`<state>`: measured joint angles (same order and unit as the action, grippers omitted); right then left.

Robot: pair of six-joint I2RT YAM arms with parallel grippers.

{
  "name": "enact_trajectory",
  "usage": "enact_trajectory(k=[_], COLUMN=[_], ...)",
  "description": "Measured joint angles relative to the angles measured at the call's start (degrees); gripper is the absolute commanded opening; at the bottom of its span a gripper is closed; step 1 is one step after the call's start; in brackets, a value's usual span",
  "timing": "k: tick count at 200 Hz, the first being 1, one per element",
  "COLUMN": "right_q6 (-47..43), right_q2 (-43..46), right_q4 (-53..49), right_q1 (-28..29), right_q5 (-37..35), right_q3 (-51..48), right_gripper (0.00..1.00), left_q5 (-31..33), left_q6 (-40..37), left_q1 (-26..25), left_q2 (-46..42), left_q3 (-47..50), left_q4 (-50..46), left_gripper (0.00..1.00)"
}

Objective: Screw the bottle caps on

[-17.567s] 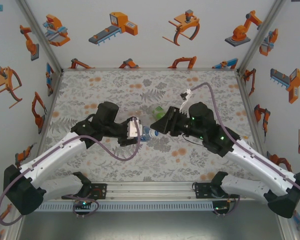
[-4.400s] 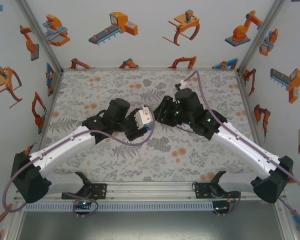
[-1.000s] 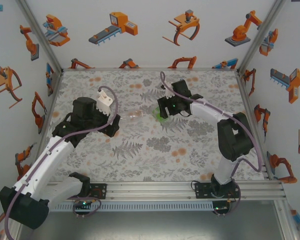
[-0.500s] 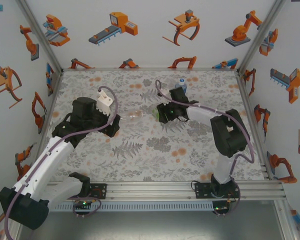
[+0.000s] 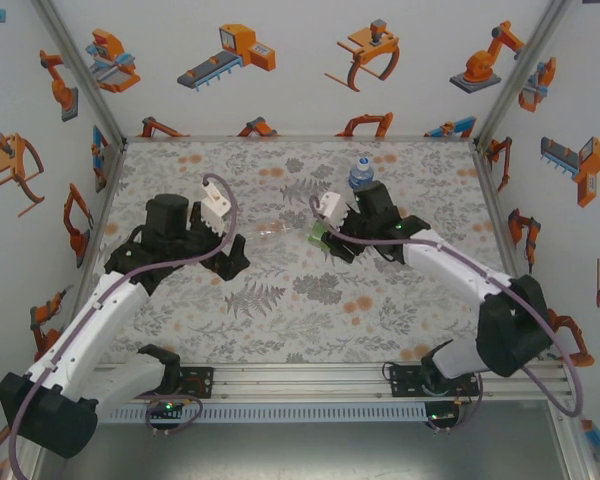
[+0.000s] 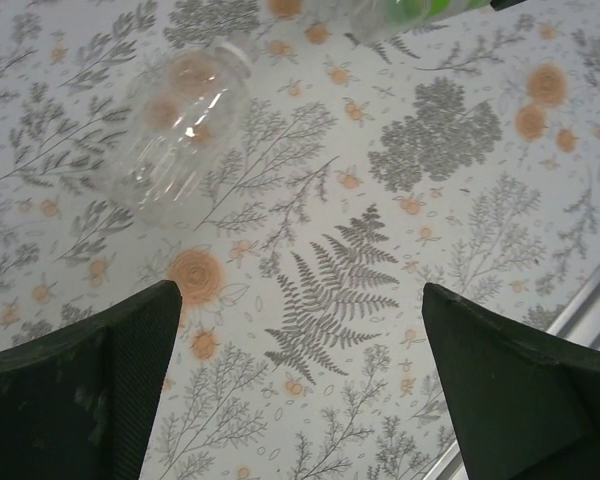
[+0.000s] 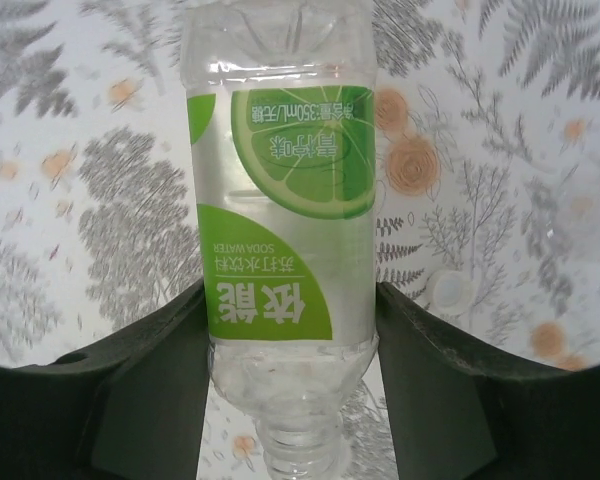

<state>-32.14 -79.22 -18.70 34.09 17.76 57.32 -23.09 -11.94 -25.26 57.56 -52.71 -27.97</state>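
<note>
The green-label bottle (image 7: 280,200) now sits inside the right pincer (image 7: 290,295), which a second ago hung over it with the jaws wider. Both black jaws press flat on its sides, so it is clamped. Its threaded neck points to the bottom of the right wrist view and appears bare. I judge the grasp made and the capping yet to come.

One small white cap (image 7: 448,290) lies on the tabletop (image 5: 310,320) just right of the bottle. The swing of the right arm has also uncovered the blue-label bottle (image 5: 360,172), upright at upper centre of the top view. The plain bottle (image 6: 175,130) lies on its side at the upper left of the left wrist view. The left pincer (image 6: 300,300) has opened wide, holding nothing.

The bottles are thin, glossy clear plastic, the plain one lobed. The tabletop is a matte floral print.
</note>
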Motion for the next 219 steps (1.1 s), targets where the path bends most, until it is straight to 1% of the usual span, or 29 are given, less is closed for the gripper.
enact_trajectory(k=[18, 40, 67, 90, 119, 168, 219], right_q6=[-6.54, -13.33, -20.74, -25.92, -30.53, -35.78, -40.15], right_q2=[2.82, 5.22, 8.72, 11.58, 13.99, 15.82, 16.63], right_q4=[-3.43, -6.16, -6.75, -6.14, -5.05, -2.14, 0.15], right_q1=[3.89, 8.55, 13.46, 17.18, 21.22, 27.1, 31.06], right_q5=[-1.05, -3.04, -5.92, -7.85, -9.94, -13.22, -15.93], right_q3=[0.0, -0.15, -1.77, -3.21, -3.85, -3.85, -3.85], right_gripper=[0.4, 0.4, 0.4, 0.39, 0.39, 0.38, 0.38], left_q5=[-2.86, -5.05, -7.08, -9.07, -11.04, -14.99, -16.65], left_q6=[-0.22, -0.61, -1.22, -1.29, -1.07, -0.22, -0.37], left_q1=[-1.16, -4.63, -9.29, -11.8, -13.92, -16.57, -18.64], left_q2=[1.2, 3.17, 6.43, 8.94, 11.65, 16.17, 19.87], left_q3=[-1.57, -4.83, -9.51, -11.87, -13.2, -14.38, -16.74], left_q4=[-0.2, -0.83, -2.58, -3.67, -4.42, -5.09, -7.5], left_gripper=[0.99, 0.99, 0.99, 0.99, 0.99, 1.0, 0.9])
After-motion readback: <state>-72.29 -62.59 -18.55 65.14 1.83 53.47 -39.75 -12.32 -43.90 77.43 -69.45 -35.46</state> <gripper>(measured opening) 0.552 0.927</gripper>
